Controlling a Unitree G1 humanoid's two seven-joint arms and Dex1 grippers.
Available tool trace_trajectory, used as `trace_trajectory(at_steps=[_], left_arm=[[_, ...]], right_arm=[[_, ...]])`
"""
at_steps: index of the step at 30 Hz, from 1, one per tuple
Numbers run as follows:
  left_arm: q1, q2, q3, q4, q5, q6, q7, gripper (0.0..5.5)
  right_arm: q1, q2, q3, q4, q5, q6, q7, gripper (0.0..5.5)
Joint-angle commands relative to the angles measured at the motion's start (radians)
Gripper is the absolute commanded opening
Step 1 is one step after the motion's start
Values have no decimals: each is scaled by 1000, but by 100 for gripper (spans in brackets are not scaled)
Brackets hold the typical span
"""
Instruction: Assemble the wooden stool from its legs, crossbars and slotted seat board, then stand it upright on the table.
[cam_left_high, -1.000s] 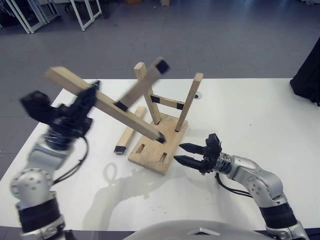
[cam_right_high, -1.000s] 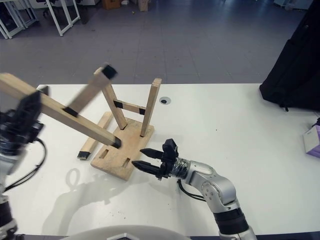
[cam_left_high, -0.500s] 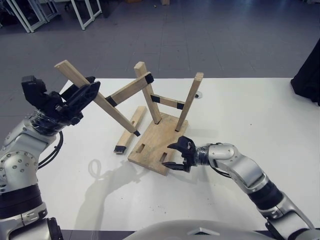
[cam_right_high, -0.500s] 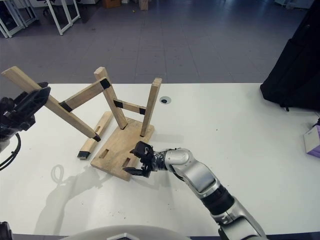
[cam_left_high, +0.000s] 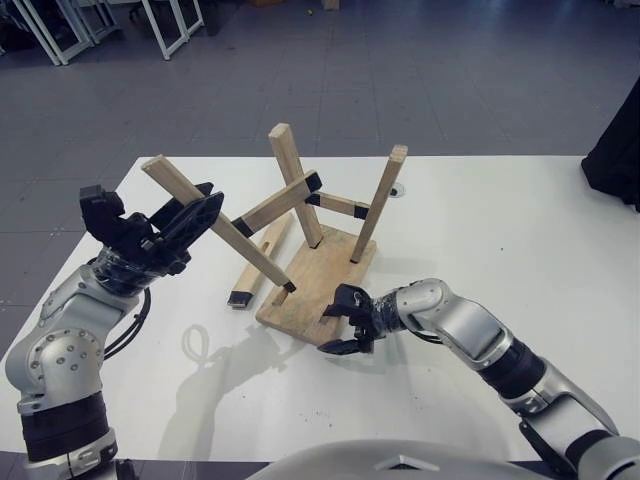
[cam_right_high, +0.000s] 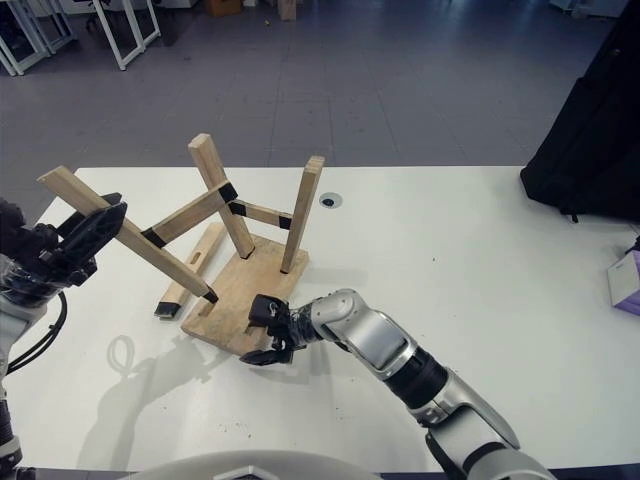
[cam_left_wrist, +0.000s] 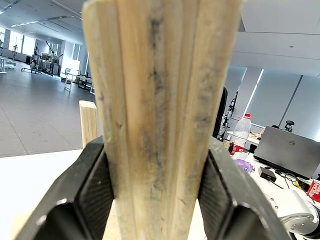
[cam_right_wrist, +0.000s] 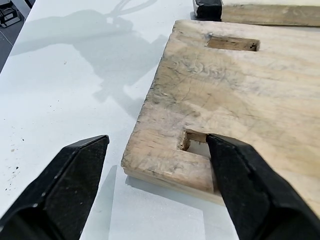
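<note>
The slotted seat board (cam_left_high: 318, 272) lies flat on the white table (cam_left_high: 520, 240). Two legs (cam_left_high: 294, 182) (cam_left_high: 380, 200) joined by a crossbar (cam_left_high: 335, 204) stand in it. My left gripper (cam_left_high: 188, 220) is shut on one leg (cam_left_wrist: 155, 100) of a second leg-and-crossbar pair (cam_left_high: 275, 203). That pair is tilted in the air, and its lower end (cam_left_high: 288, 287) is at the board's left edge near a slot. A loose piece (cam_left_high: 258, 262) lies left of the board. My right gripper (cam_right_wrist: 157, 140) is open, its fingers (cam_right_wrist: 65, 185) astride the board's near corner by a slot (cam_right_wrist: 197, 142).
A black bag (cam_right_high: 590, 120) hangs beyond the table's right side and a small purple box (cam_right_high: 625, 280) sits at its right edge. A cable hole (cam_left_high: 395, 190) lies behind the board. Bare tabletop spreads to the right and front.
My left arm swung the held leg pair right and down, its end now at the board's edge. My right gripper moved left to the board's near corner and stayed open.
</note>
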Motion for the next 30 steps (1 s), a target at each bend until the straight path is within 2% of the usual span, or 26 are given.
trace_trajectory(at_steps=[1,6,10,15,30], left_arm=[[11,-10,9,-27,12,-15,13,209],[34,-24,30,-49,-1,-22,12,209],[93,-28,7,-108,-12,-7,-34,209],[143,15,-101,-236,11,16,-136,208],[47,73,-335,-93,295,-74,-240,206]], right_arm=[[-5,-72,65,-9,-31,68,48,360],[-29,-243,134,-86,-63,56,184,360],[-19,-331,116,-129,-70,27,232,360],[3,-346,71,-131,-62,-1,234,360],[76,-366,50,-172,-54,-24,255,360]])
